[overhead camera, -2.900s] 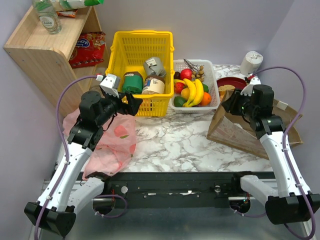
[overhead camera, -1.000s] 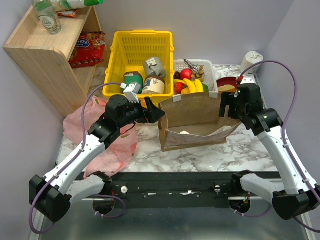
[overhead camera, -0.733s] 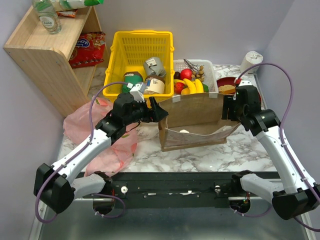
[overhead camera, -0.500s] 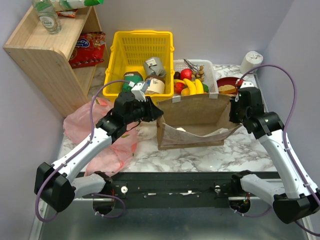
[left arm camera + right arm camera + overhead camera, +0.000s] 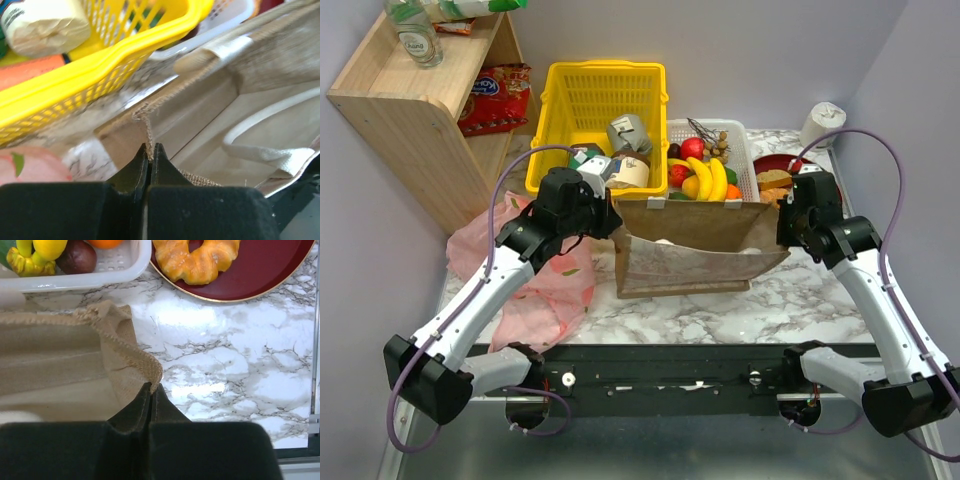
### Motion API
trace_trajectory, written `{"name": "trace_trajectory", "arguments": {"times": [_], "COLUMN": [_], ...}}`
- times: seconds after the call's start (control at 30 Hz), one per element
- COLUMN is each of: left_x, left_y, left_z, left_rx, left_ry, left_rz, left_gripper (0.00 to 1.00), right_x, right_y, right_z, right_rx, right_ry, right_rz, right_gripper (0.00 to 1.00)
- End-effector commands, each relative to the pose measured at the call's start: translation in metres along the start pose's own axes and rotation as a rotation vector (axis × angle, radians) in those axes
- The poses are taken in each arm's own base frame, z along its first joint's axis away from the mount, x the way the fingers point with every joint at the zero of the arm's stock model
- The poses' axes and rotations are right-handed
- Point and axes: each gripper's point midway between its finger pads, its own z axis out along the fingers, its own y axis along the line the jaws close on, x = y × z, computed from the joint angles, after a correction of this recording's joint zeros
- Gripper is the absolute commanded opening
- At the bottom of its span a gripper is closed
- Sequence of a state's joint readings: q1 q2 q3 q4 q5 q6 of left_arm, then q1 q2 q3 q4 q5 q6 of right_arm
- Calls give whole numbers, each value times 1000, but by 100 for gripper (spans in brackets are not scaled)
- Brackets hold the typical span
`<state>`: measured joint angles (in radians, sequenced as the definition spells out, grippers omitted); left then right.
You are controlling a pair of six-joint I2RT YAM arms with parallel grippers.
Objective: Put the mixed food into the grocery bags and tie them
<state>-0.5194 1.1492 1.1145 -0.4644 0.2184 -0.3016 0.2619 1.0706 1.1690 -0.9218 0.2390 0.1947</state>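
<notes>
The brown grocery bag (image 5: 685, 262) stands in the middle of the table with its mouth stretched wide between my two arms. My left gripper (image 5: 616, 222) is shut on the left end of the bag's rim (image 5: 148, 125), the woven edge pinched between its fingertips. My right gripper (image 5: 782, 224) is shut on the right end of the rim (image 5: 135, 357). The pink plastic bag (image 5: 545, 285) lies crumpled at the left under my left arm. Yellow bananas (image 5: 712, 180) and a small orange fruit (image 5: 732, 191) lie in the white tray (image 5: 750, 165) just behind the brown bag.
A yellow basket (image 5: 650, 85) with tins and jars stands behind the left gripper. A red plate (image 5: 285, 270) with a pastry sits beside the right gripper. A wooden shelf (image 5: 410, 100) fills the far left, and a paper roll (image 5: 822, 122) stands at the back right.
Both grippers went from open to shut on the two ends of the brown bag's rim. The bag slid left and its mouth was drawn wider.
</notes>
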Motion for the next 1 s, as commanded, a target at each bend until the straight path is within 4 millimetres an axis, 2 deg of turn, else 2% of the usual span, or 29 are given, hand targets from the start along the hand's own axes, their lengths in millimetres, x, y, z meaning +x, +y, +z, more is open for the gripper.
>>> {"name": "trace_trajectory", "arguments": {"times": [0.0,0.03,0.07,0.13,0.17,0.23,0.27,0.33,0.37,0.43,0.47,0.5,0.53,0.57,0.63,0.67,0.7,0.73,0.77,0.8,0.83,0.87,0.9,0.93,0.97], "left_x": [0,-2,-6,-10,-18,-28,-42,-61,-80,-102,-125,-136,-148,-171,-194,-219,-229,-239,-258,-265,-271,-287,-291,-296,-306], "left_y": [24,23,21,21,19,19,19,19,21,24,22,28,34,32,52,66,82,97,112,127,140,145,164,174,180], "left_z": [-16,-18,-20,-21,-25,-31,-39,-53,-66,-82,-98,-104,-111,-131,-138,-165,-164,-176,-199,-196,-203,-218,-215,-220,-236], "left_rx": [-119,-117,-113,-117,-120,-132,-155,-180,-225,-274,-304,-356,-397,-428,-532,-602,-653,-726,-810,-860,-922,-963,-1018,-1075,-1149], "left_ry": [18,14,6,0,-16,-42,-80,-138,-191,-248,-305,-320,-341,-393,-401,-469,-474,-502,-572,-567,-584,-647,-641,-654,-706], "left_rz": [72,74,76,87,92,110,120,162,179,210,239,251,260,274,292,272,259,240,220,221,202,186,171,170,157], "left_gripper": [2,9,25,49,65,80,90,98,99,99,99,99,99,99,99,99,99,99,99,99,99,99,99,99,99], "right_x": [4,1,-4,-12,-16,-20,-22,-22,-22,-22,-22,-22,-22,-24,-26,-27,-29,-29,-31,-33,-32,-34,-35,-35,-35], "right_y": [-4,4,8,20,23,30,32,34,35,36,37,38,38,38,37,43,44,46,49,50,52,55,56,56,59], "right_z": [-1,-3,-4,-11,-13,-19,-20,-22,-23,-25,-25,-26,-27,-28,-30,-33,-34,-35,-37,-40,-40,-42,-42,-44,-44], "right_rx": [14,-30,-55,-128,-150,-192,-201,-217,-224,-234,-242,-249,-250,-252,-253,-287,-298,-308,-327,-336,-348,-368,-374,-380,-395], "right_ry": [16,10,-8,-37,-51,-64,-68,-72,-75,-84,-89,-93,-97,-108,-120,-125,-133,-137,-148,-160,-163,-177,-182,-188,-189], "right_rz": [14,18,24,27,30,28,29,27,25,27,26,24,23,23,24,21,20,21,21,21,19,18,19,19,17], "right_gripper": [2,2,2,8,14,20,31,42,57,67,72,79,82,83,86,87,87,88,88,88,89,89,89,89,89]}}
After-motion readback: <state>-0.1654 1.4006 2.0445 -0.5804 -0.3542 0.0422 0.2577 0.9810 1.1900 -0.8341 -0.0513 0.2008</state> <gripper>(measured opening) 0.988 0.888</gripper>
